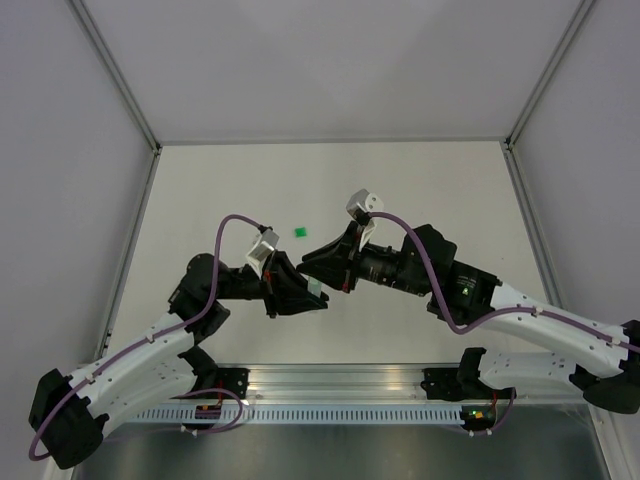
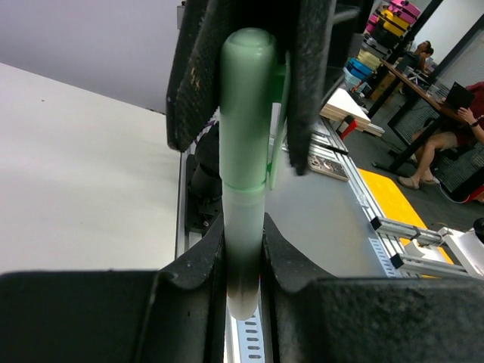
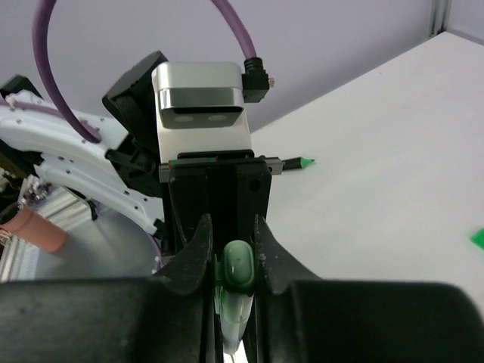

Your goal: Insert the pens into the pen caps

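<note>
**A:** On the left, the left gripper (image 2: 243,236) is clamping narrow on the pale mint green plastic marker pen (image 2: 243,208), holding it up above the white table (image 1: 420,180).

**B:** And the right gripper (image 3: 231,231) is pinching the stubby green plastic cap (image 2: 246,106), apparently seated over that pen's tip.

**A:** They're capping this pen, I'd judge. Next calls for a straight push together, then letting go.

**B:** 1 small green block (image 1: 299,232) is lying on the table.

The pale mint green pen (image 2: 243,234) stands upright, pinched low on its barrel by the jaws of the left gripper (image 2: 243,261). A green cap (image 2: 246,106) sits over its upper end, clamped between the black jaws of the right gripper (image 2: 243,155). White tabletop (image 2: 76,174) lies to the left.
</note>
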